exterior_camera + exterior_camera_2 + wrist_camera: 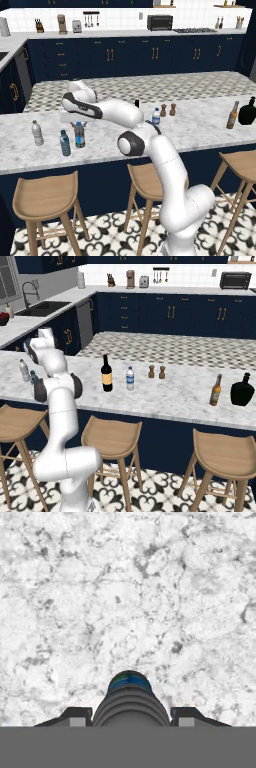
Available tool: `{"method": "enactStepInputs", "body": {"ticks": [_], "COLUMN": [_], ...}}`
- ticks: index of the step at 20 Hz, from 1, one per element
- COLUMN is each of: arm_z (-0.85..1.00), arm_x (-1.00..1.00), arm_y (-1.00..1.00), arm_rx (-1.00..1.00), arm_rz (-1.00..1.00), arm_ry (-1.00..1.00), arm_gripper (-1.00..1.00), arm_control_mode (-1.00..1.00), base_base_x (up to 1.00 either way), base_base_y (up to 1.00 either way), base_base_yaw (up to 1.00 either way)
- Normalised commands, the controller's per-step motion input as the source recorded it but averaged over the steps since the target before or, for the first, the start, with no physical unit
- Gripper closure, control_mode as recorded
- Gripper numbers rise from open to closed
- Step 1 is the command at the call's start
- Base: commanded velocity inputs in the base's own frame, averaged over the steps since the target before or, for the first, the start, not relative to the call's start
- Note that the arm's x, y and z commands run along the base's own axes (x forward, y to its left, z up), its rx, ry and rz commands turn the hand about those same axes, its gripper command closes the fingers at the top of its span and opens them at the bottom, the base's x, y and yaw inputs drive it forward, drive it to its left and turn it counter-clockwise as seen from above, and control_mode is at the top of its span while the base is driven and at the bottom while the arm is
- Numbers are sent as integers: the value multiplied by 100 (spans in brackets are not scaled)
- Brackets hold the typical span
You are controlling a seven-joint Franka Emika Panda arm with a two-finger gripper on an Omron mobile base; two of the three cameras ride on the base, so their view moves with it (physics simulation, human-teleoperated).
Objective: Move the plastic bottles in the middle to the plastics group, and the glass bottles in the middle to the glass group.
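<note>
Dark grey-tinted plastic water bottle (130,704) pinched between gripper (130,718) fingers, held upright just beside small teal-blue plastic bottle (65,143) on white marble counter (210,125), for joining plastics group.

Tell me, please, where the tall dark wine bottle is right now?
In the right base view the wine bottle stands upright mid-counter, just left of a clear blue-labelled water bottle, with two small wooden shakers further right.
</note>
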Motion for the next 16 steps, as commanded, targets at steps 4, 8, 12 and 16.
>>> {"method": "enactStepInputs", "body": {"ticks": [4,8,12,16], "arm_z": [23,38,40,27], "arm_x": [-21,-38,-23,-33], "arm_y": [-5,-23,-38,-76], "arm_rx": [0,2,1,0], "arm_rz": [0,0,0,0], "arm_ry": [-2,-12,-10,0], "arm_gripper": [-100,-100,-100,-100], "arm_control_mode": [-100,-100,-100,-100], "base_base_x": [0,0,0,0], "base_base_y": [0,0,0,0], "base_base_yaw": [0,0,0,0]}}
